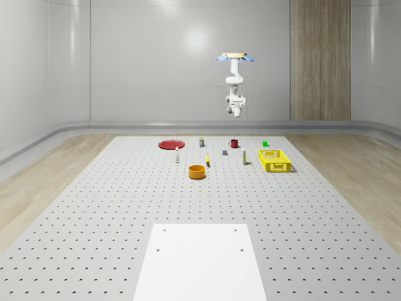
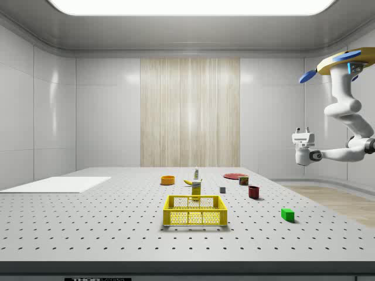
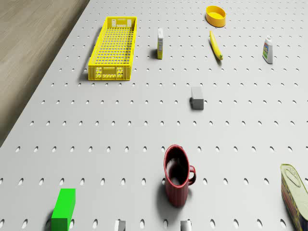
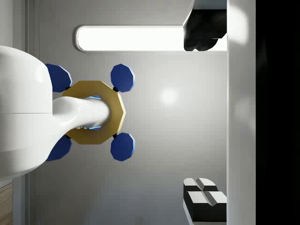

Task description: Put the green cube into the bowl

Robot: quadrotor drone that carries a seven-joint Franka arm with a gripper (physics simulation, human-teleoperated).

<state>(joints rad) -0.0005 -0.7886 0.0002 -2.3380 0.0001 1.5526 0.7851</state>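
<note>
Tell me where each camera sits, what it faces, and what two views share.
Whole-scene: high at the table's near end; whole hovering drone.
Side: beside the table, low; arm and gripper at its right.
Drone: on the drone, forward and down on the table; no body visible.
Wrist: looks up at the drone's underside.
Shared: bowl in whole-scene, side and drone views.

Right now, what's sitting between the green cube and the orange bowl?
In the drone view, the red mug and grey block lie between green cube and bowl.

Only the partly cut-off "THORLABS" on the table's edge is readable — labels too small.
</note>
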